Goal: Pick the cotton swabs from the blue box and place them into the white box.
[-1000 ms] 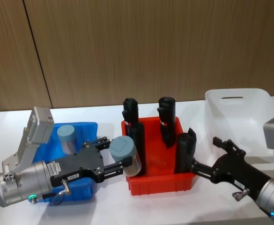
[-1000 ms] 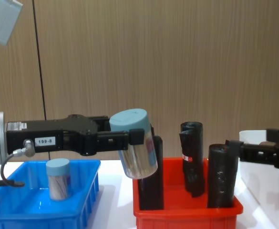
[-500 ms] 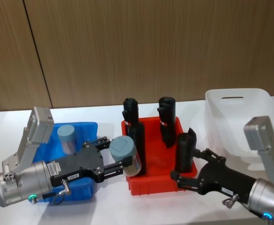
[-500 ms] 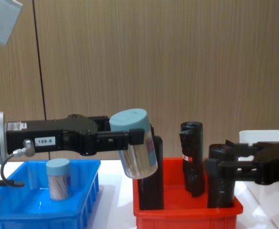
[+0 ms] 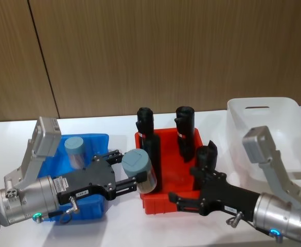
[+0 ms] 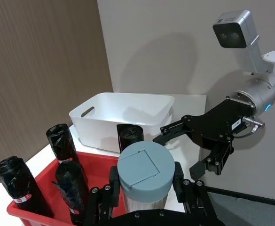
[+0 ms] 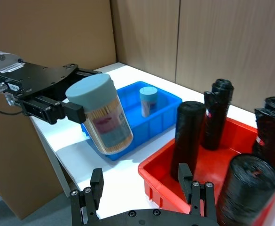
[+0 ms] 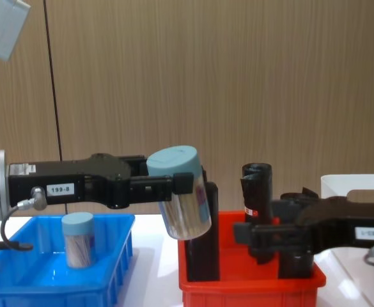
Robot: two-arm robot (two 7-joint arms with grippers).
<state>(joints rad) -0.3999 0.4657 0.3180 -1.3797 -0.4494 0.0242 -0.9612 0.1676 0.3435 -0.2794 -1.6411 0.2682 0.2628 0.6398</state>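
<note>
My left gripper clamps a tilted swab tub: pale blue lid, clear wall.
Its label unreadable; my right gripper spread.

The head view looks down from above onto the table, the chest view looks level and close across it, and the two wrist views face each other, all sharing the red bin and the cotton swabs tub.

Bore black left gripper and right gripper, silver wrists, grey camera blocks; white "199-8" label, black cable behind left gripper.
</note>
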